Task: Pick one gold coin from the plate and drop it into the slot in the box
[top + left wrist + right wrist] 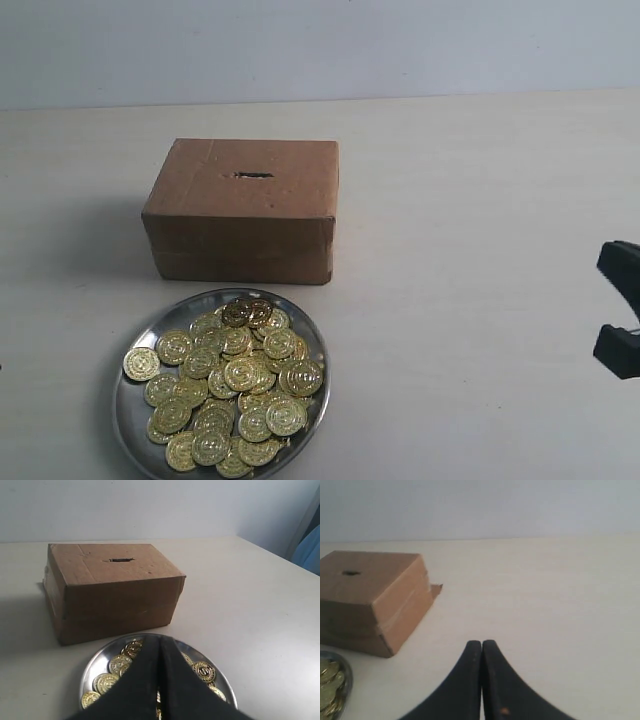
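Observation:
The shiny silver plate (135, 420) sits near the front, heaped with gold coins (240, 375). Just behind it stands the brown cardboard box (240, 225), with the dark slot (253, 175) in its top face. In the left wrist view my left gripper (160, 639) is shut with nothing in it. It hovers over the plate (92, 667) and hides the middle coins (120, 662). The box (115, 597) and slot (121, 559) lie beyond it. My right gripper (481, 642) is shut and empty over bare table, well to the right of the box (370, 595).
Black parts of the right arm (618, 350) show at the right edge of the exterior view. The pale table (480, 200) runs back to a light wall. A loose cardboard flap (435, 589) sticks out from the box's far corner.

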